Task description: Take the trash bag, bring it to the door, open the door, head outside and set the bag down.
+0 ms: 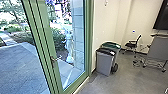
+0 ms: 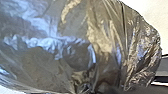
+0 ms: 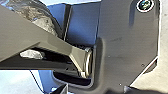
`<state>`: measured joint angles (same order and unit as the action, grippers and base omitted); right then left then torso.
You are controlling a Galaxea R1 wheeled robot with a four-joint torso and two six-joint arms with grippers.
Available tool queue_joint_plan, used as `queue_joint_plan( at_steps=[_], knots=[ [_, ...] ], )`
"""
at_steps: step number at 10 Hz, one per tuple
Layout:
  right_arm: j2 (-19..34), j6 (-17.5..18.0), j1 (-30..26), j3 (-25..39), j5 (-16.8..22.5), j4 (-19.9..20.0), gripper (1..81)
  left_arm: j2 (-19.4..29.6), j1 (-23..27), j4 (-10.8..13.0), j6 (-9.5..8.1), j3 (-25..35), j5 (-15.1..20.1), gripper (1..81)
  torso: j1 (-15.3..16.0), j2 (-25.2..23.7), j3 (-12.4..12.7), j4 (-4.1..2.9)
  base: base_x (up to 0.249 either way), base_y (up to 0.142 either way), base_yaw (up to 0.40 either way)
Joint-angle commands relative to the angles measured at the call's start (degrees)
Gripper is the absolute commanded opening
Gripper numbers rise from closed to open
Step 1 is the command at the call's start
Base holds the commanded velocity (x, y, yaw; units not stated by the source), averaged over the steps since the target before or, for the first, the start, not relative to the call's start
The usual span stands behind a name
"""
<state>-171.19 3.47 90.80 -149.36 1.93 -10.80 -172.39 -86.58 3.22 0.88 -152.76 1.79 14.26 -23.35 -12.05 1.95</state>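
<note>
- Left gripper: I can't tell whether it is spread, pressed together or pinching the bag
- Right gripper: can't tell how that one stands either
- The trash bag (image 2: 105, 45) is right up close to the left wrist camera, dark, shiny and see-through in places, with its creases drawing together into a dark bunch
- Crumpled plastic (image 3: 41, 21) shows to the right wrist camera too, partly behind the robot's own jointed bar (image 3: 60, 47) and near its wide dark plate (image 3: 125, 45)
- Ahead, toward the robot's left, stands a glass door (image 1: 46, 32) in a green frame, with a metal lever handle (image 1: 55, 59); whether it is ajar or closed I can't tell
- In the glass there's a pale, bluish shape (image 1: 69, 45), too blurred to name
- Right of the door, by the cream wall (image 1: 106, 22), are two bins close together: a grey one with a black lid (image 1: 104, 63) in front and a green-lidded one (image 1: 111, 45) just behind, with a dark wheel low at the side
- Farther right, on the grey floor (image 1: 97, 85), a dark office chair (image 1: 131, 45) and a grey table (image 1: 158, 48) on casters, with a dark screen (image 1: 162, 18) above
- Outside the glass: grey paving (image 1: 22, 65), green bushes (image 1: 59, 40), trees (image 1: 12, 7) and a pale block wall (image 1: 78, 32)
</note>
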Motion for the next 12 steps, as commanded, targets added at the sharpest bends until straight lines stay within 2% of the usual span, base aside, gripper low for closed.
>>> queue_joint_plan(
  at_steps=[1,12],
  knots=[
    [-0.1,-0.2,-1.8,0.3,3.3,-0.5,81.1,-0.3,2.2,0.5,0.35,0.3,3.4,1.0,0.0,0.0,0.0,0.00,0.135,0.000,0.000],
    [-0.1,-0.2,-1.8,0.0,3.3,-0.5,81.1,-0.5,2.2,0.6,0.35,0.3,3.4,1.0,0.0,0.0,0.0,0.00,0.135,0.000,0.000]
  ],
)
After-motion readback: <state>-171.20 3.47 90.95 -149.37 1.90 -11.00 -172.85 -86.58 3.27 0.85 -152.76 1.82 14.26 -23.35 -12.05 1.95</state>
